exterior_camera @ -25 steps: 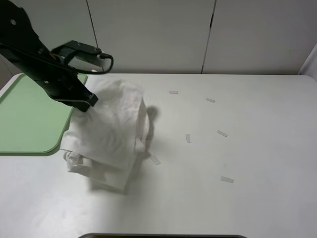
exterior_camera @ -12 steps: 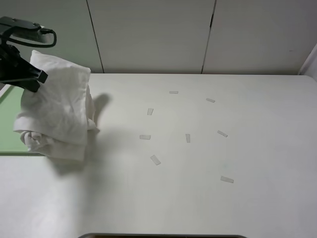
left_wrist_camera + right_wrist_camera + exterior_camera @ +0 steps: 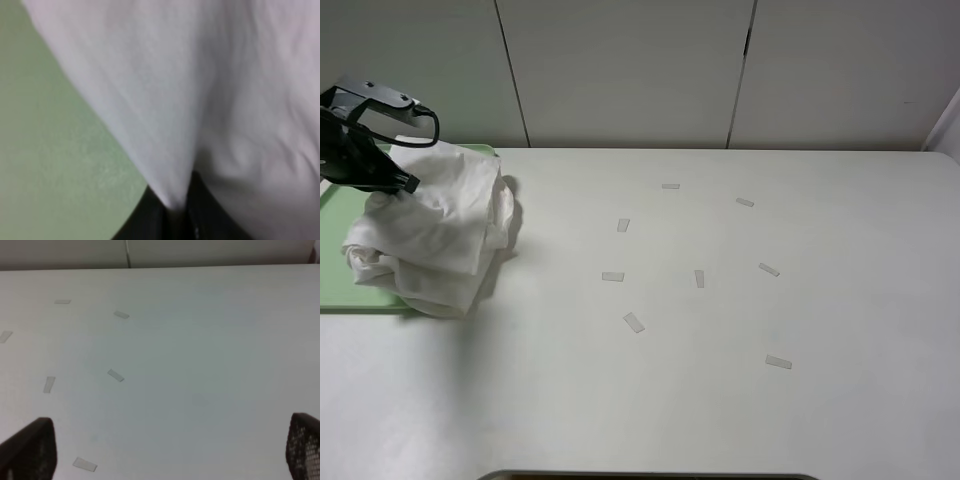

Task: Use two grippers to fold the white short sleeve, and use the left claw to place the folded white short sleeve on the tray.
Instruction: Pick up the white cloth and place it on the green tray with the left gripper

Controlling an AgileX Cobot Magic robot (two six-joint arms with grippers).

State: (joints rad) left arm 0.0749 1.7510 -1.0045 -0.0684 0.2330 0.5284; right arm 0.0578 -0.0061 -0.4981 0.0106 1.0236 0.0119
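Shirt point(image 3: 430, 235), bundled and gripped by the closed left pincer point(image 3: 402, 184), has moved sideways onto the tray point(image 3: 350, 270), partly overhanging its edge, so release comes next.

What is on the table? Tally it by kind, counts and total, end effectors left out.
white short sleeve: 1
green tray: 1
white tape strips: 8
Total: 10

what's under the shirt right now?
The shirt, pinched by the left claw, covers the green tray's right part and overhangs the table. The covered tray surface can't be seen.
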